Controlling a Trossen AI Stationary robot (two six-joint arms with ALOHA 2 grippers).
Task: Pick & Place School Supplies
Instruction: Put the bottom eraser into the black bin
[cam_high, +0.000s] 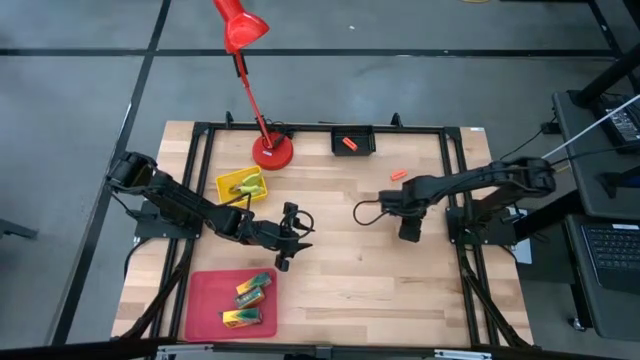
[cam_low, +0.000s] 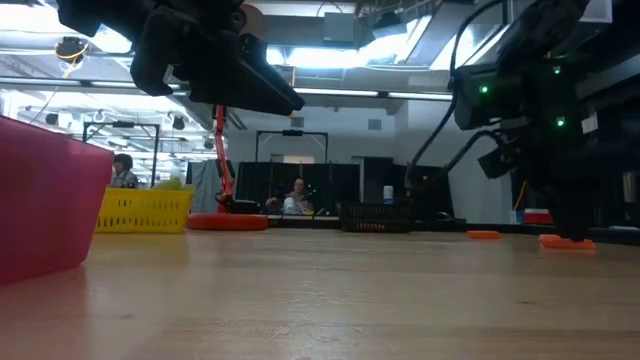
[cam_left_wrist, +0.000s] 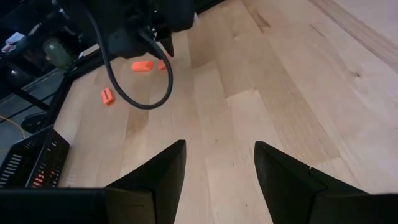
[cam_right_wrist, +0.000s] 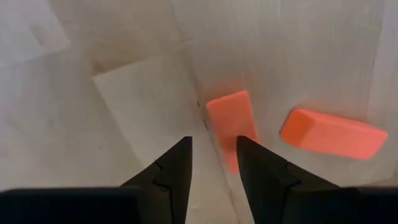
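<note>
My right gripper (cam_right_wrist: 213, 163) is open with a narrow gap and points down at the table right of centre (cam_high: 408, 222). A stubby orange piece (cam_right_wrist: 230, 118) lies just ahead of its fingertips, its near end hidden behind one finger. A second orange piece (cam_right_wrist: 333, 133) lies flat beside it. In the low view the gripper (cam_low: 562, 225) stands just over an orange piece (cam_low: 566, 241). My left gripper (cam_left_wrist: 219, 163) is open and hovers near the table's middle (cam_high: 285, 245). Green-and-yellow boxes (cam_high: 250, 292) lie in the red tray. My right gripper comes from above, pointing down, with one finger (cam_right_wrist: 261, 165) over the near end of the orange piece (cam_right_wrist: 231, 146), which lies flat on the table. I cannot tell whether the finger touches it.
A red tray (cam_high: 205, 305) sits at the near left. A yellow tray (cam_high: 228, 184) holds a yellow-green tool (cam_high: 248, 184). The red lamp's base (cam_high: 272, 152) and a black tray (cam_high: 352, 141) with an orange piece stand at the far edge. Another orange piece (cam_high: 398, 176) lies loose.
</note>
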